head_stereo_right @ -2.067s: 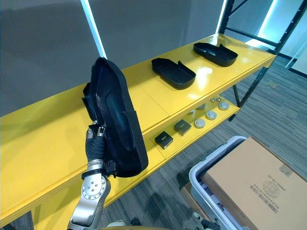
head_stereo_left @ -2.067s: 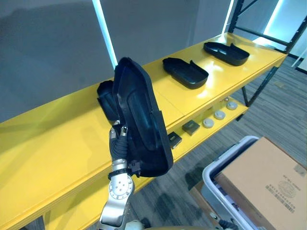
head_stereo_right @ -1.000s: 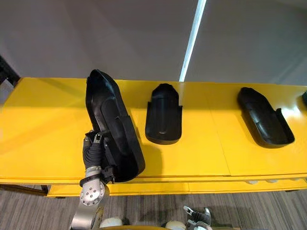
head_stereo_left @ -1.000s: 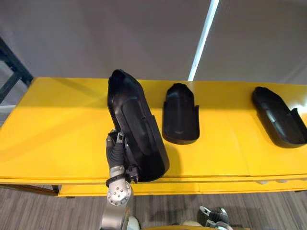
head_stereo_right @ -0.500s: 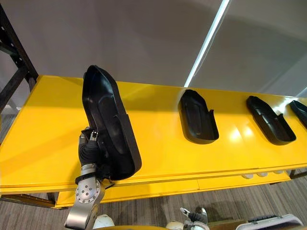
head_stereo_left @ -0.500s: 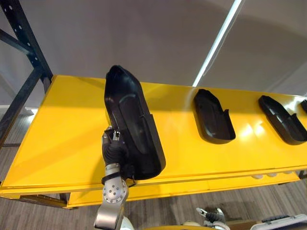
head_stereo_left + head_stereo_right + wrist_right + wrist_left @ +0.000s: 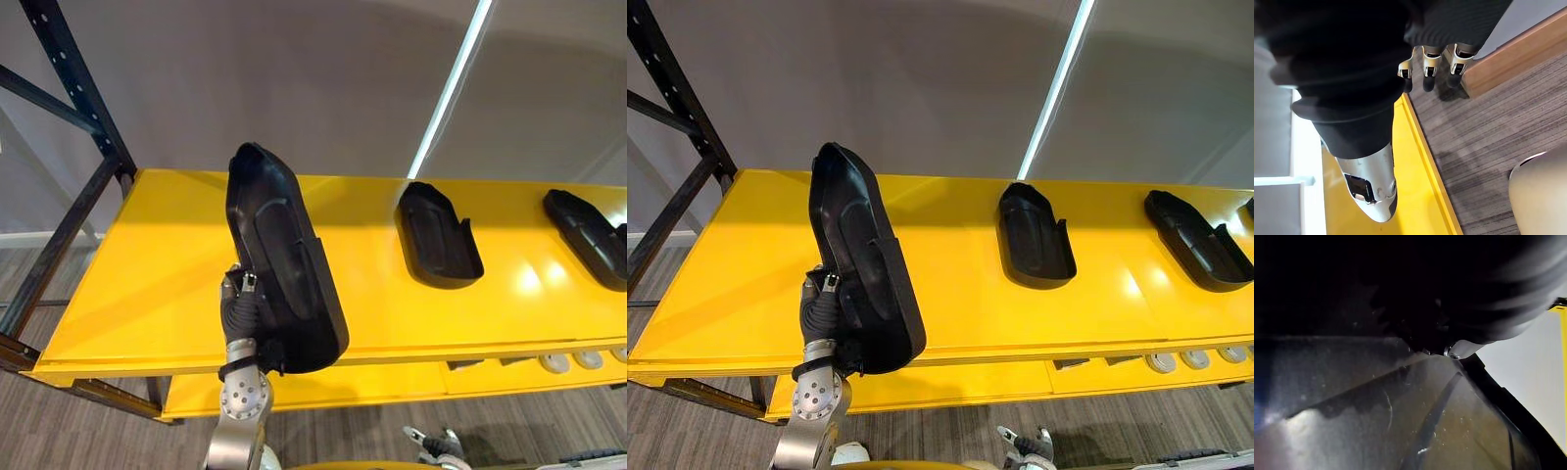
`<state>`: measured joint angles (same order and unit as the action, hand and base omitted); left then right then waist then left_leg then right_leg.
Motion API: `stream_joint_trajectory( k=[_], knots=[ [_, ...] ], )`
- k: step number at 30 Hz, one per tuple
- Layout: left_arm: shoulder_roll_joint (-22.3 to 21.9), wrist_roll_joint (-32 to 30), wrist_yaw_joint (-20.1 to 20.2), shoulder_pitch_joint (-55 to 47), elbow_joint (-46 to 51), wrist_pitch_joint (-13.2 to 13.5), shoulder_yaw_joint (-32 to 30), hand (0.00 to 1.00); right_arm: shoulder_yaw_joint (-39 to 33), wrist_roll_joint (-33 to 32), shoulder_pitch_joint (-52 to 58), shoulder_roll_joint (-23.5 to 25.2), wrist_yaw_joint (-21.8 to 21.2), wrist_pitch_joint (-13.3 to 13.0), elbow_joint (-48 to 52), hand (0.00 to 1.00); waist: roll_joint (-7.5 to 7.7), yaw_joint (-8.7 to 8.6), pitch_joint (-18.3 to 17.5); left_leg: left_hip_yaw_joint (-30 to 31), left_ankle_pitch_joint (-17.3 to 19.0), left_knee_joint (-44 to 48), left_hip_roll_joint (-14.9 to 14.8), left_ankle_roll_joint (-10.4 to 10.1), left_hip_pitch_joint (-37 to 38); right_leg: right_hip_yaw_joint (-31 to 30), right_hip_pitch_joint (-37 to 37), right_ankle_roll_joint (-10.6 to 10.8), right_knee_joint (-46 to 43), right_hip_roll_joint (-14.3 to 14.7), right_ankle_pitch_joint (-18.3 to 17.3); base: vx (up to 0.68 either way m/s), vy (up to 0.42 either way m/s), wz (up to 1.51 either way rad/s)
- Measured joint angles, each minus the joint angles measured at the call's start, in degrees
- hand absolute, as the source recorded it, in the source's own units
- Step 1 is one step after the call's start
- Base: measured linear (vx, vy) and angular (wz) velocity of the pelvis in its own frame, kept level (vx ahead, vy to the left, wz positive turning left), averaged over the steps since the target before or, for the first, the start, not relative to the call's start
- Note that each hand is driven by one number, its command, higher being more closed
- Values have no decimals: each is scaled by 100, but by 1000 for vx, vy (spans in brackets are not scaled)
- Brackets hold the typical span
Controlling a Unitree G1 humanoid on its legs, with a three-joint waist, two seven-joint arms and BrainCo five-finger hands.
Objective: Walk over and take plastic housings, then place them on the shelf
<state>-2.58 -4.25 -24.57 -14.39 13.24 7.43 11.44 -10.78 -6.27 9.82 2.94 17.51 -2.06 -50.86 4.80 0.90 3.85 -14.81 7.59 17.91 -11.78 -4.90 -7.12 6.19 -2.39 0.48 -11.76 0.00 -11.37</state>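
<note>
A large black plastic housing (image 7: 282, 264) stands upright over the front of the yellow shelf (image 7: 147, 274). My left hand (image 7: 240, 311) is shut on its lower left edge, with the thumb showing at the rim. The left wrist view shows the housing's inner wall (image 7: 1400, 411) from very close. Three more black housings (image 7: 438, 235) (image 7: 588, 235) lie flat on the shelf to the right. My right hand (image 7: 1430, 66) hangs low beside the shelf's edge with its fingers relaxed and nothing in them.
A black rack post (image 7: 78, 108) rises at the shelf's left end. The lower shelf (image 7: 323, 387) carries small round parts (image 7: 588, 360) at the right. Bare yellow shelf lies left of the held housing. Grey carpet (image 7: 1488, 132) and a brown box edge (image 7: 1518, 54) lie under the right hand.
The camera has swung from looking along the shelf to facing it, bringing its left end and the rack post into view. The housing stays held upright in my left hand.
</note>
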Motion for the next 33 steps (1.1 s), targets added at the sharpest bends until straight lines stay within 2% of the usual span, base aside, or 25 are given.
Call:
stream_joint_trajectory(
  k=[7, 16, 22, 25, 26, 28, 30, 33],
  knots=[
    [224, -509, 323, 35, 0, -255, -265, 100, -8, 27, 94, 3, -86, 18, -17, 0, -17, -1, -95, -132, -4, -194, 23, 33, 179, -170, -158, 81, 282, -43, 226, -24, 32, -11],
    [500, -997, 287, 686, -142, -593, -1078, 100, -45, 210, 228, -53, -301, 50, -52, 0, -164, -18, -409, -245, -12, -384, 76, 30, 194, -303, -166, 80, 509, -74, 339, -39, 15, -6],
    [752, -1002, 317, 1192, -640, -886, -1383, 100, -123, 242, 185, -54, -430, 110, -67, 0, -115, -41, -458, -279, -78, -453, 91, 43, 201, -355, -141, 100, 564, -72, 403, 10, 8, -3],
    [895, -1007, 328, 1466, -939, -1005, -1539, 100, -220, 243, 166, -58, -534, 122, -69, 0, -153, -58, -459, -310, -182, -612, 116, 54, 294, -494, -119, 136, 607, -63, 510, 30, 24, -4],
    [969, -1010, 331, 1502, -975, -1093, -1621, 100, -252, 243, 149, -59, -538, 123, -68, 0, -171, -134, -459, -312, -194, -650, 134, 60, 316, -517, -120, 143, 607, -68, 522, 38, 34, -1],
    [1032, -1022, 337, 1602, -1125, -1113, -1686, 100, -274, 246, 139, -65, -544, 127, -71, 0, -185, -168, -459, -314, -254, -774, 179, 75, 367, -546, -118, 134, 607, -79, 553, 0, 0, 0],
    [1210, -1057, 372, 1773, -1628, -1171, -1731, 100, -272, 265, 123, -92, -556, 137, -63, 0, -281, -165, -486, -428, -511, -1193, 219, 96, 588, -591, -71, 186, 609, -72, 716, 1, 27, -14],
    [1372, -1070, 482, 1921, -2114, -1282, -1868, 100, -275, 326, 84, -103, -652, 139, -51, 0, -337, -184, -488, -552, -782, -1675, 327, 137, 743, -637, 37, 139, 613, -98, 792, -46, 36, -16]
  ],
)
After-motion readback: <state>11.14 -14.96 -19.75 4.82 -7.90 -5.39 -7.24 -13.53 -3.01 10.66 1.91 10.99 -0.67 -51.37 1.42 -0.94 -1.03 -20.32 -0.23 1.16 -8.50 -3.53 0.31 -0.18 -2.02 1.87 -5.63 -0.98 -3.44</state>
